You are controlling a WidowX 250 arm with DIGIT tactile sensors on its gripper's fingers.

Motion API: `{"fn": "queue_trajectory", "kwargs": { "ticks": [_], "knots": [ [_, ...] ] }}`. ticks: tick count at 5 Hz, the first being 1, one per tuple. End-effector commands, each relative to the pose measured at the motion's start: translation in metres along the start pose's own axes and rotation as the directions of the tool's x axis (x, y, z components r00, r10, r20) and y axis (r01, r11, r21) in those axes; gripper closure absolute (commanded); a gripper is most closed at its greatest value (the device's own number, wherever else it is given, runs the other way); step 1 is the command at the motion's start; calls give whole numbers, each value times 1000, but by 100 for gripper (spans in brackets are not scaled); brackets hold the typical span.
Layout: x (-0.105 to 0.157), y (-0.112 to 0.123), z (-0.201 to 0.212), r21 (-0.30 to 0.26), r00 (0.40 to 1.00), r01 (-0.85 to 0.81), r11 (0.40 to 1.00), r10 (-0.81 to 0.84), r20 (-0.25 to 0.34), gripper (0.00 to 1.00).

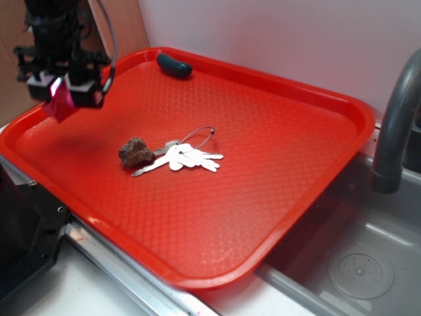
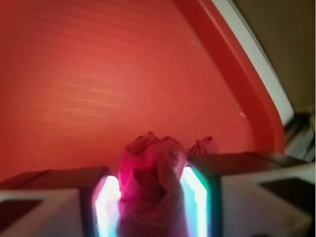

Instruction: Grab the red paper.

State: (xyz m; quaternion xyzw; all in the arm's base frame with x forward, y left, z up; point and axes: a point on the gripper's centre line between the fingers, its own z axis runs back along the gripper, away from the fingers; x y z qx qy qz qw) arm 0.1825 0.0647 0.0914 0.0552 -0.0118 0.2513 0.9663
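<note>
Where the wrist view looked down between the jaws, the gripper (image 2: 153, 197) was clamped on the red paper (image 2: 150, 173), its crumpled top bulging out past the fingers (image 2: 106, 207). The wad looked light and soft, likely to compress instead of slipping, so a squeeze across its bulky middle seemed right. Below lay the red tray (image 1: 342, 105), the paper held clear above its left part. Farther along sat the brown rock (image 1: 135, 151) and keys (image 1: 184, 158).
</note>
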Motion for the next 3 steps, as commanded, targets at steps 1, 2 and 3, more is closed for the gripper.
{"fn": "queue_trajectory", "kwargs": {
  "ticks": [1,2,3],
  "knots": [
    [-3,-7,88,-153,943,290,945,-255,213,100],
    [5,-12,102,-147,902,388,910,-343,262,100],
    [10,-15,96,-157,905,397,904,-356,234,100]
  ]
}}
